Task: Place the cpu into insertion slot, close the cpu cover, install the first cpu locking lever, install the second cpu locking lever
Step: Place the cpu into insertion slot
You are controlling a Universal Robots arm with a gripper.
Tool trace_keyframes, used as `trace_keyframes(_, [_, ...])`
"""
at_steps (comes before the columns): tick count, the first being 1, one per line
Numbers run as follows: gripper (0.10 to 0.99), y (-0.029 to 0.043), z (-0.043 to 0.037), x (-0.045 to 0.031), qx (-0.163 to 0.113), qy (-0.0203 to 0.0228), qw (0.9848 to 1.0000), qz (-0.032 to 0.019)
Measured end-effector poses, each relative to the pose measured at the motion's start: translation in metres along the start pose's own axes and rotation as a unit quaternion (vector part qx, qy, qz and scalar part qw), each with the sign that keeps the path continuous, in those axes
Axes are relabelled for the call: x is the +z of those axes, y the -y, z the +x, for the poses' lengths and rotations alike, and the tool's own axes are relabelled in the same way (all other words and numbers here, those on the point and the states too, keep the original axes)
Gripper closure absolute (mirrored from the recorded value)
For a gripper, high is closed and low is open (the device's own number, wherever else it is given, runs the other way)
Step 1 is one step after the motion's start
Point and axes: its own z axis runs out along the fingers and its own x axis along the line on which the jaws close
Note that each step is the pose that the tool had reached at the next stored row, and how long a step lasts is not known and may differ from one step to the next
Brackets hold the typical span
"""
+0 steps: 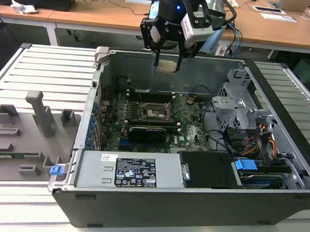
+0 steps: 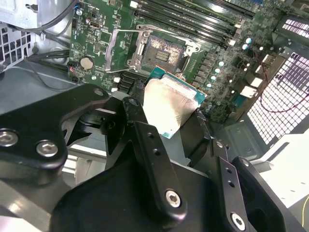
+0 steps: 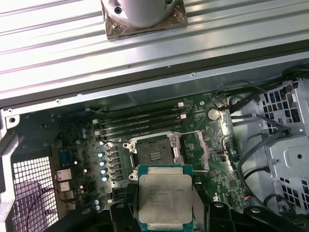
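My gripper (image 1: 168,63) hangs above the open computer case, shut on the cpu (image 1: 167,66), a flat square chip with a pale metal face. In both wrist views the cpu (image 3: 165,195) (image 2: 169,104) sits flat between the black fingers (image 3: 120,212), high over the board. The insertion slot (image 3: 153,153) (image 2: 161,50) (image 1: 158,112) lies bare and open on the green board below the chip. The cpu cover (image 3: 195,150) (image 2: 120,48) stands swung open beside the slot. I cannot tell the thin locking levers apart from the socket frame.
Memory slots (image 3: 140,121) run beside the socket and a black card (image 1: 151,131) lies nearer the front. A labelled power supply (image 1: 134,172), a drive cage (image 1: 239,99) and cables fill the case. Grey fixtures (image 1: 35,115) stand at the exterior view's left.
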Motion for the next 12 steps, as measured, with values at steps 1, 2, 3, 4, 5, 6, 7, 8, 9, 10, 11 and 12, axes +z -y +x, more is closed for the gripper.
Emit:
trace_keyframes(1, [0.549, 0.0000, 0.0000, 0.0000, 0.001, 0.0001, 1.0000, 0.0000])
trace_keyframes(2, [0.549, 0.0000, 0.0000, 0.0000, 0.002, 0.0002, 1.0000, -0.0001])
trace_keyframes(3, [0.549, 0.0000, 0.0000, 0.0000, 0.004, 0.0003, 1.0000, -0.0001])
trace_keyframes(4, [0.549, 0.0000, 0.0000, 0.0000, 0.005, 0.0004, 1.0000, -0.0001])
trace_keyframes(5, [0.549, 0.0000, 0.0000, 0.0000, 0.008, 0.0007, 1.0000, -0.0002])
trace_keyframes(6, [0.549, 0.0000, 0.0000, 0.0000, 0.010, 0.0009, 0.9999, -0.0002])
trace_keyframes(7, [0.549, 0.0000, 0.0000, 0.0000, 0.013, 0.0011, 0.9999, -0.0002])
trace_keyframes(8, [0.549, 0.0000, 0.0000, 0.0000, 0.014, 0.0013, 0.9999, -0.0003])
trace_keyframes(9, [0.549, 0.0000, 0.0000, 0.0000, 0.016, 0.0014, 0.9999, -0.0003])
trace_keyframes(10, [0.549, 0.0000, 0.0000, 0.0000, 0.017, 0.0015, 0.9999, -0.0004])
trace_keyframes(11, [0.549, 0.0000, 0.0000, 0.0000, 0.018, 0.0016, 0.9998, -0.0003])
trace_keyframes(12, [0.549, 0.0000, 0.0000, 0.0000, 0.020, 0.0018, 0.9998, -0.0004])
